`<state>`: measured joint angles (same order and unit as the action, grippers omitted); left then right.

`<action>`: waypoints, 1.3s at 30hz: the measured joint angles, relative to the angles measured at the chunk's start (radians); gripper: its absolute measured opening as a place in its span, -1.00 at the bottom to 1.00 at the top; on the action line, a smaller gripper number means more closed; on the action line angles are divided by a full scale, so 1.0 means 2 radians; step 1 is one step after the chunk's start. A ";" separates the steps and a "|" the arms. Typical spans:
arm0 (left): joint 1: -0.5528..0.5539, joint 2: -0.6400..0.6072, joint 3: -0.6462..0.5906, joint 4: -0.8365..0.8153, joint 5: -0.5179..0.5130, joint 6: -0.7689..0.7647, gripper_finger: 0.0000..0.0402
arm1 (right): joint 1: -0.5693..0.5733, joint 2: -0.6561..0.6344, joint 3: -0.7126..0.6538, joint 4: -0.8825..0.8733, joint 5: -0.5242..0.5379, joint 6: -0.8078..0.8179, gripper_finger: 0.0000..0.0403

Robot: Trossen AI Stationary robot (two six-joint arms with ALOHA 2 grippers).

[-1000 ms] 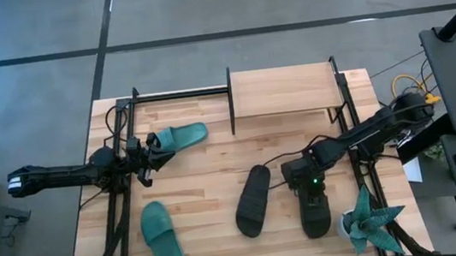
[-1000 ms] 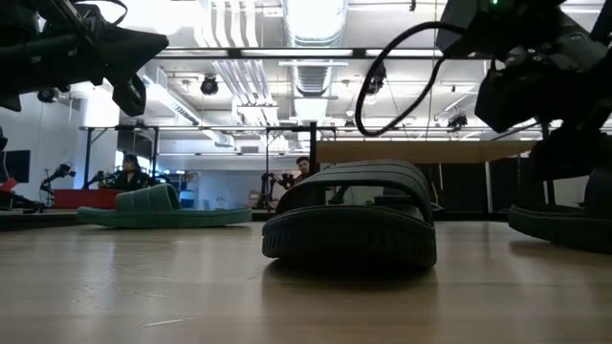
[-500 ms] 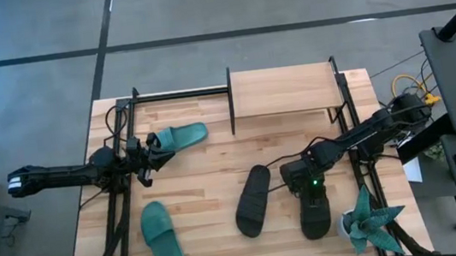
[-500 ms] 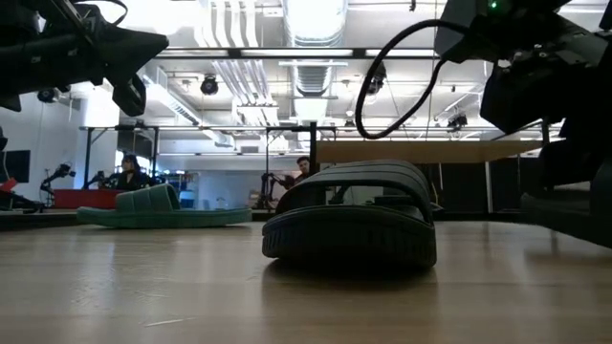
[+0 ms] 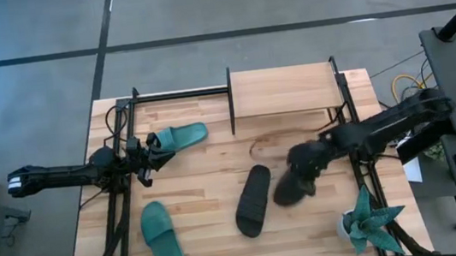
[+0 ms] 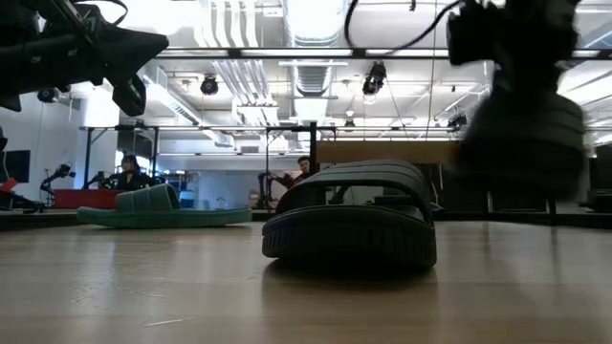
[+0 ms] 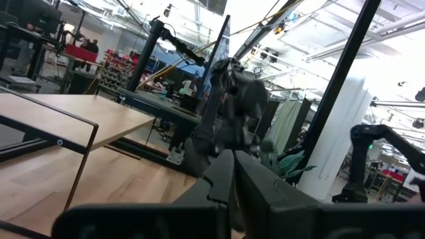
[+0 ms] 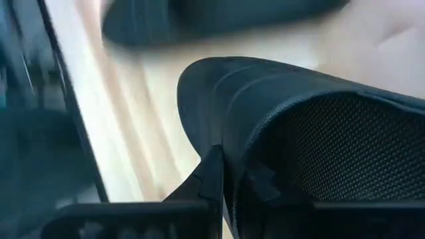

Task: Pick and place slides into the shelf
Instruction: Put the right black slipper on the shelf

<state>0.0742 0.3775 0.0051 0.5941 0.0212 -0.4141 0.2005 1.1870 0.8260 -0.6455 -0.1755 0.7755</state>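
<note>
The right tool (image 5: 302,169) is clamped narrow on the strap of a black slide (image 5: 291,188) and holds it off the counter (image 5: 207,169); from table height that slide (image 6: 521,134) hangs blurred in the air above the board. The right wrist view shows the strap (image 8: 299,126) pressed between the fingers (image 8: 212,179), with the counter's wood beyond. The held slide sits just right of the second black slide (image 5: 253,200), which lies flat near the middle of the counter, heel toward the shelf (image 5: 282,92). The shelf stands at the far edge, its light top board bare, its black frame posts on either side; the held slide is in front of it, near its middle, not yet on it.

The left tool (image 5: 146,152) hovers at the left side of the counter, its fingers (image 7: 229,176) pinched fully together and holding nothing, just beside the toe end of a teal slide (image 5: 179,137). A second teal slide (image 5: 162,236) lies near the front left edge, well apart from the first. A spiky teal plant (image 5: 366,220) stands at the front right corner, near the right arm.
</note>
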 joint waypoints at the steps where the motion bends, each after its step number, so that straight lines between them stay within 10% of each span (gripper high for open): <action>1: 0.000 0.000 0.000 0.000 0.000 0.000 -1.00 | -0.005 -0.021 0.000 0.001 0.028 0.023 -0.93; 10: 0.000 0.001 0.000 0.000 0.000 0.001 -1.00 | -0.027 -0.185 -0.016 0.000 0.392 0.449 -0.87; 18: 0.000 0.003 0.000 0.000 0.000 0.001 -1.00 | -0.043 -0.191 -0.020 0.008 0.733 0.618 -0.86; 26: 0.000 0.013 0.000 0.000 0.000 0.001 -1.00 | -0.158 -0.121 -0.021 0.064 0.617 0.676 -0.86; 33: 0.000 0.017 0.000 0.000 0.000 0.001 -1.00 | -0.247 -0.056 -0.019 0.257 0.587 0.560 -0.86; 39: 0.000 0.017 0.000 0.000 0.000 0.000 -1.00 | -0.314 0.013 -0.001 0.385 0.451 0.488 -0.86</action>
<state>0.0746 0.4115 0.0049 0.5941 0.0212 -0.4133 -0.4266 1.2127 0.8248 0.1244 0.7259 1.7506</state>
